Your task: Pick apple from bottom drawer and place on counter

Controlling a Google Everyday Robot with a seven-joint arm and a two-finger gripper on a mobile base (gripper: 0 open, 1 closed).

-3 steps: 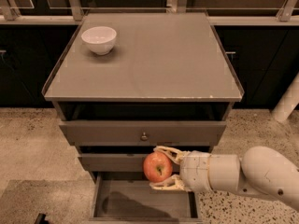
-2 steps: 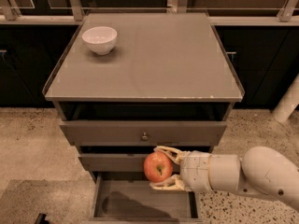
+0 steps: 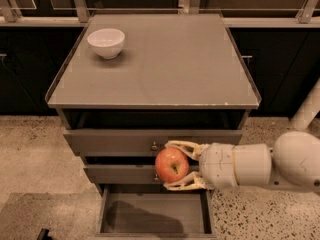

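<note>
My gripper [image 3: 173, 166] reaches in from the right on a white arm and is shut on the apple [image 3: 171, 164], a small red apple with yellowish patches. It holds the apple in the air in front of the two upper drawer fronts, above the bottom drawer [image 3: 155, 214]. That drawer stands pulled open, a shallow wooden box with a bare plank floor. The counter [image 3: 160, 59], a smooth grey-beige cabinet top with a chipped front edge, lies above and behind the apple.
A white bowl [image 3: 106, 42] stands at the counter's back left corner. The two upper drawers [image 3: 120, 142] with small round knobs stick out a little. Dark cabinets and a rail run along the back. A white post [image 3: 306, 109] stands at the right on the speckled floor.
</note>
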